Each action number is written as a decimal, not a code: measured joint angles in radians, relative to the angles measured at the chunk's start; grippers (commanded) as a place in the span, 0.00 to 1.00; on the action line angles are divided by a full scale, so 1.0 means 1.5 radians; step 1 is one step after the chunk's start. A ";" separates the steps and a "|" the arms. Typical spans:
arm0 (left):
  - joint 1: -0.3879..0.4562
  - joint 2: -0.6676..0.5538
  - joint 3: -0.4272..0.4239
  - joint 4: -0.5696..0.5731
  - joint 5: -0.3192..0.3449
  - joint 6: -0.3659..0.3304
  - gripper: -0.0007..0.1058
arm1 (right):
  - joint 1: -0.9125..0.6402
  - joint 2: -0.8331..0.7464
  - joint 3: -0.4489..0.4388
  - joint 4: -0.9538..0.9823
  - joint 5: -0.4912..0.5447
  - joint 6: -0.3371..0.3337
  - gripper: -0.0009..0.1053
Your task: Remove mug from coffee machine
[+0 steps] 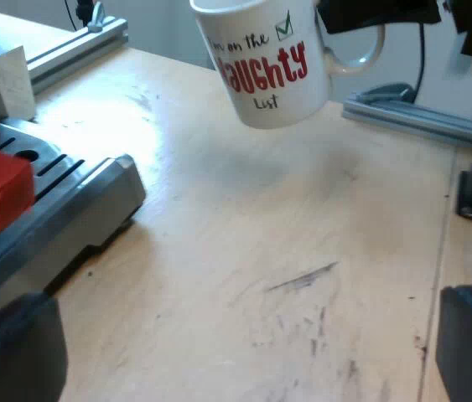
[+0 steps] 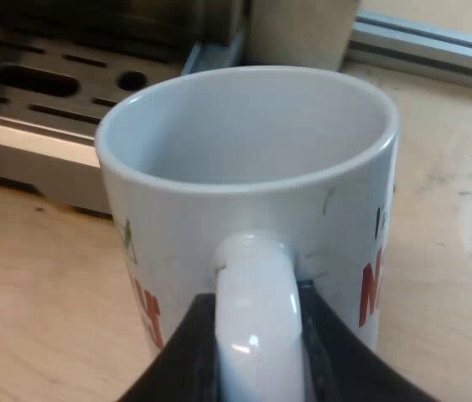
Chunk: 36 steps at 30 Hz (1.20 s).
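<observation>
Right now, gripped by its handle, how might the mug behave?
The mug looks glazed ceramic: probably rigid, breakable if dropped. The right tool pinches only the handle, so it may pivot or slip; it hangs tilted above the table.

Scuffed wooden table; espresso machine base resting on it

The white mug bore print on its side: in the left wrist view it read "on the" in thin dark script, with a green tick in a small box just beside those words. Under that stood "AUGHTY" in big red capitals, the letter before the A partly turned out of sight, and "List" in dark script beneath. In the right wrist view the mug's two flanks showed slivers of red letters and a bit of green, too cut off to be read.
</observation>
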 measured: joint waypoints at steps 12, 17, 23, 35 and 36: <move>0.000 0.132 0.024 -0.086 -0.022 0.011 0.86 | 0.000 0.000 0.109 -0.159 0.050 0.015 0.01; 0.000 0.200 0.034 -0.150 -0.022 0.012 0.86 | 0.000 0.000 0.134 -0.192 0.082 0.015 0.01; 0.000 0.244 0.034 -0.187 -0.022 0.012 0.86 | 0.000 0.000 0.179 -0.237 0.126 0.015 0.01; 0.000 0.252 0.034 -0.195 -0.022 0.012 0.86 | -0.067 0.000 0.268 -0.388 0.092 -0.006 0.01; 0.000 0.252 0.034 -0.195 -0.022 0.012 0.86 | -0.067 0.000 0.268 -0.388 0.092 -0.006 0.01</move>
